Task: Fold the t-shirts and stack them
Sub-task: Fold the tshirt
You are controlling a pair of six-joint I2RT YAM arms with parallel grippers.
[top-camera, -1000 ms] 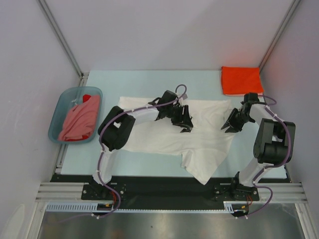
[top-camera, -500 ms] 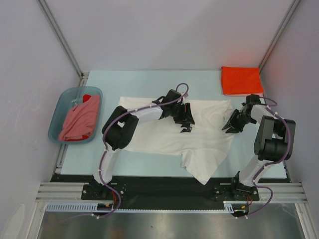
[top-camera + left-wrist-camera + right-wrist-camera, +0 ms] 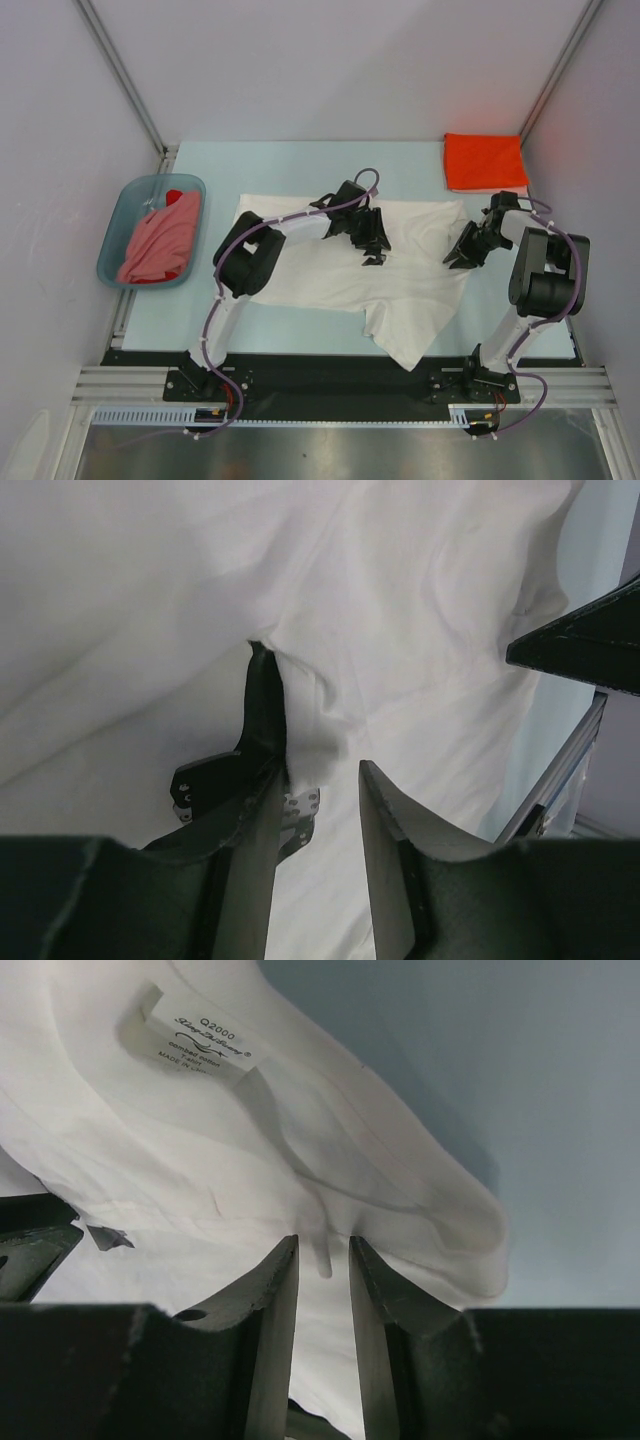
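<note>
Right wrist: right jaws closing on white t-shirt (image 3: 200, 1150), edges cropped; left jaws part-open.

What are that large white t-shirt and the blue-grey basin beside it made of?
Large white t-shirt: soft matte cloth, creasing and draping; its sewn-in label seems to read cotton. Blue-grey basin: probably plastic, smooth, slightly translucent, with a rigid rim.
</note>
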